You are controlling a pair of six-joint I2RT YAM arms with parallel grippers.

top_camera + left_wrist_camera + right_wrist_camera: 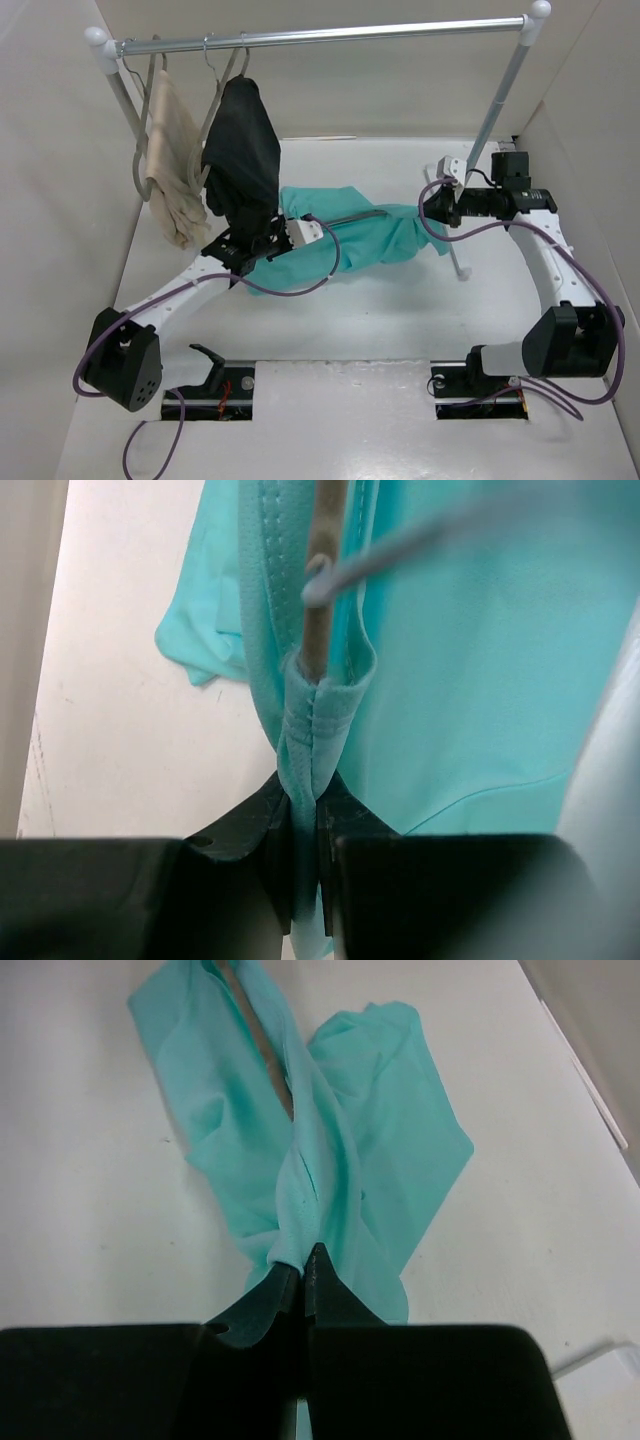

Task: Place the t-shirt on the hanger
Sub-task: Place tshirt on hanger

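Note:
The teal t-shirt is stretched above the table between my two grippers. My left gripper is shut on its stitched neck hem, pinched between the jaws. The hanger's taupe arm runs into that hem just beyond my fingertips, and its silver hook crosses the cloth. In the top view the hanger shows as a thin grey line on the shirt. My right gripper is shut on a bunched fold at the shirt's other end. The rest of the shirt trails onto the table.
A clothes rack's bar spans the back. A beige garment and a black garment hang at its left, the black one right over my left wrist. The rack's right post and foot stand beside my right gripper. White walls close both sides.

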